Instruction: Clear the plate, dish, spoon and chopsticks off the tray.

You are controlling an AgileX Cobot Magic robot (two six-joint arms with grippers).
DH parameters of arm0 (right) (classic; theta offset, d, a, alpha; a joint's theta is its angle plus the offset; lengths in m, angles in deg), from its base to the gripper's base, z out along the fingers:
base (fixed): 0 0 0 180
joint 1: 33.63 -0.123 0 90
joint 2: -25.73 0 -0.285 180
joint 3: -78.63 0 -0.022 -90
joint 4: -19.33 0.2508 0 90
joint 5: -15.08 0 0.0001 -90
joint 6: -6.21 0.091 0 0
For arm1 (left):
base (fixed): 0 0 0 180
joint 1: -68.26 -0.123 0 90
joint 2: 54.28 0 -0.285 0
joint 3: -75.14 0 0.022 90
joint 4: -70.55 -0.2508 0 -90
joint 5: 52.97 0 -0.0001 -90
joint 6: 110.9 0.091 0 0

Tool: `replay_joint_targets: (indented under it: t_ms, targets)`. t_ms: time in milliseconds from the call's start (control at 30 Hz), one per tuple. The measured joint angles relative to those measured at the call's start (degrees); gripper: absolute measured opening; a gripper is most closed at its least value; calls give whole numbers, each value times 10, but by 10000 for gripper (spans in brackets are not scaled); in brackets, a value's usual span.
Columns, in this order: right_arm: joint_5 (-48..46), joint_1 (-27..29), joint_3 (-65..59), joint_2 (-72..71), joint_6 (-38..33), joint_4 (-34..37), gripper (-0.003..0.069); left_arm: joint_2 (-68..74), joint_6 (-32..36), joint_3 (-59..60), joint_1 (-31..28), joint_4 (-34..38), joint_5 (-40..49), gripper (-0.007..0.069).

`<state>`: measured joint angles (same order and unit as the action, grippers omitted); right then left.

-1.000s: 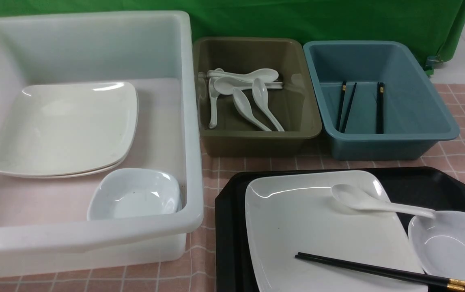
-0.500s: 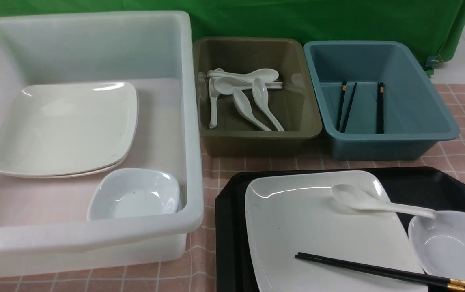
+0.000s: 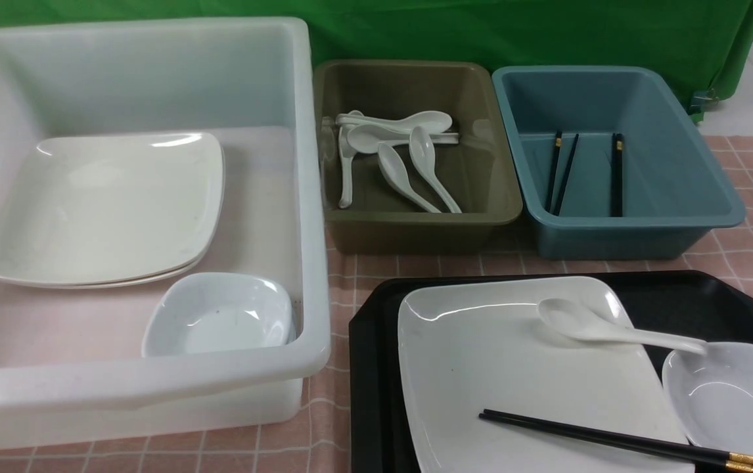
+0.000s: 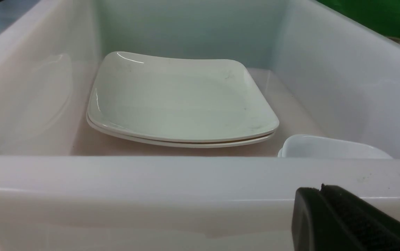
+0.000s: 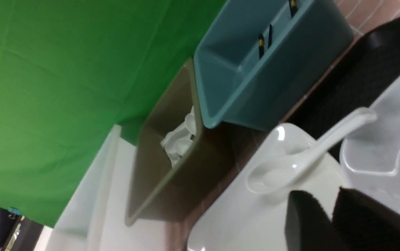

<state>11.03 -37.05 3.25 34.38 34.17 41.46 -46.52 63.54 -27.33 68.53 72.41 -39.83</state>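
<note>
The black tray (image 3: 692,302) lies at the front right. The white square plate (image 3: 501,368) sits on it, with the small dish (image 3: 731,401) to its right. The spoon (image 3: 587,325) lies with its bowl on the plate's far right corner and its handle on the dish rim. The chopsticks (image 3: 613,440) lie across the plate's near edge and the dish. My left gripper (image 4: 320,190) is shut and empty, just outside the white tub's near wall. My right gripper (image 5: 322,193) is slightly open and empty, hovering on the near side of the plate (image 5: 242,216). It is out of the front view.
A big white tub (image 3: 314,197) at the left holds two stacked plates (image 3: 100,203) and a small dish (image 3: 219,315). An olive tub (image 3: 416,226) holds several spoons. A blue tub (image 3: 633,223) holds chopsticks. A green cloth hangs behind.
</note>
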Motion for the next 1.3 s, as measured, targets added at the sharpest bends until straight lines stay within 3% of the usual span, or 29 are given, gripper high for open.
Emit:
replay_joint_targets:
  t_ms: [33, 67, 100, 133, 200, 300, 433, 533, 700, 900, 1067, 1300]
  targets:
    - [-2, 0, 32, 2, -34, 0, 88, 0, 0, 0, 0, 0, 0, 4]
    - [-3, 0, 38, 3, -41, 0, 88, 0, 0, 0, 0, 0, 0, 4]
    - [-12, 0, 93, 19, -105, 0, 37, 0, -1, 0, 0, 0, 0, 4]
    - [-28, 0, 131, 39, -151, 0, 30, 0, -1, 0, 0, 0, 0, 4]
    - [-54, 0, 171, 66, -197, -1, 30, 0, -1, 0, 0, 0, 0, 4]
    - [-245, 0, 310, 224, -330, -44, 30, 0, -1, 0, 0, 0, 0, 4]
    - [-432, 0, 397, 414, -372, -129, 34, 0, 0, 0, 0, 0, 0, 4]
    - [-488, -4, 422, 514, -406, -134, 65, 0, 0, 0, 0, 0, 0, 4]
    - [-491, -64, 463, 648, -476, -113, 230, 0, 0, 0, 0, 0, 0, 4]
    - [-490, -183, 516, 765, -484, -218, 400, 0, 0, 0, 0, 0, 0, 4]
    - [-491, -258, 543, 862, -484, -324, 445, 0, 0, 0, 0, 0, 0, 4]
    - [-468, -278, 543, 942, -491, -372, 448, 0, 0, 0, 0, 0, 0, 4]
